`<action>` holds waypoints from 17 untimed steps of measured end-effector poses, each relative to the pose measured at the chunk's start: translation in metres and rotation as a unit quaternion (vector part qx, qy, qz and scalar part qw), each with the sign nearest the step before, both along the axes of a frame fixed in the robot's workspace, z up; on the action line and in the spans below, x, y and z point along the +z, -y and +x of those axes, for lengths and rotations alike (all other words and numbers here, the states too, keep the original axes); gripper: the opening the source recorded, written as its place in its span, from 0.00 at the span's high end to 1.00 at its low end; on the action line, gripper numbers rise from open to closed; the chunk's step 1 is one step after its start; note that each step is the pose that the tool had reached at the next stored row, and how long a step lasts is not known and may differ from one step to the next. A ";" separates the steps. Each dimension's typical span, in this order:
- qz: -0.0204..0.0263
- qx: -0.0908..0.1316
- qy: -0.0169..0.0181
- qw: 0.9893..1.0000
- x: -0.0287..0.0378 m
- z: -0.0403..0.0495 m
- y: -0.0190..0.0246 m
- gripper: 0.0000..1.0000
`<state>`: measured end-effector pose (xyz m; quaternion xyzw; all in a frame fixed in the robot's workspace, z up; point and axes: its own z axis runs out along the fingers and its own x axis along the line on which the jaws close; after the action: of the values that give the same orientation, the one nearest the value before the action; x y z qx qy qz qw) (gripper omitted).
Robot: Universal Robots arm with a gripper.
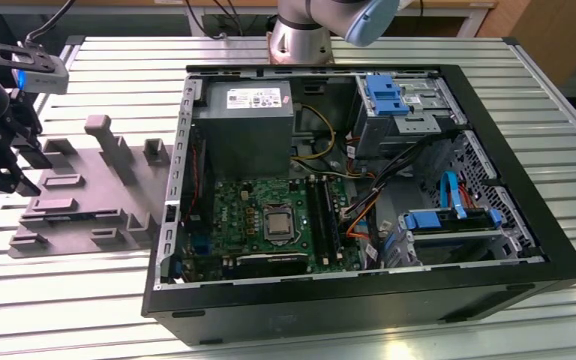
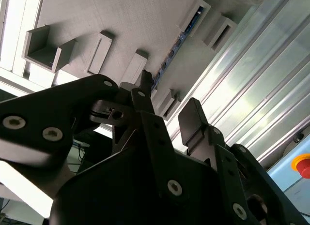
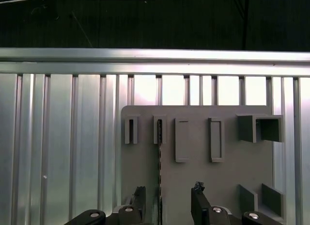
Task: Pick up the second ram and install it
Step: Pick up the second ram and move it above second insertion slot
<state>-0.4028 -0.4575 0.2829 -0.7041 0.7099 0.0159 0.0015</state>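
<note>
Open gripper [image 3: 167, 203] lined up with the memory stick [image 3: 159, 152] in its grey holder [image 3: 193, 176].

The fingers [image 3: 139, 198] are spread and hold nothing. In the first wrist view they stand either side of the stick's line, which runs nearer one finger; I cannot tell whether the tips reach below its top edge. The stick stands on its long edge in the holder's slots. The holder lies on the ribbed metal table [image 1: 528, 150], beside the open computer case [image 1: 558, 247]. The stick is likely light, thin and stiff but brittle, with smooth faces that could slip. The best hold looks like a square pinch across the two flat faces near mid-length, along the upper edge. That keeps off the contact edge and avoids twisting the board.
</note>
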 end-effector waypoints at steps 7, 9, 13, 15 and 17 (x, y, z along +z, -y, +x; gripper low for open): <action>0.000 0.000 0.000 1.000 0.0000 0.0000 0.0000 0.50; 0.000 0.000 0.000 1.000 0.0000 0.0000 0.0000 0.50; 0.000 0.000 0.001 1.000 0.0000 0.0000 0.0000 0.52; 0.000 0.000 0.001 1.000 -0.0001 0.0000 0.0000 0.59; 0.000 0.000 0.001 1.000 0.0000 0.0000 0.0000 0.59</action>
<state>-0.4028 -0.4575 0.2828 -0.7041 0.7099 0.0155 0.0019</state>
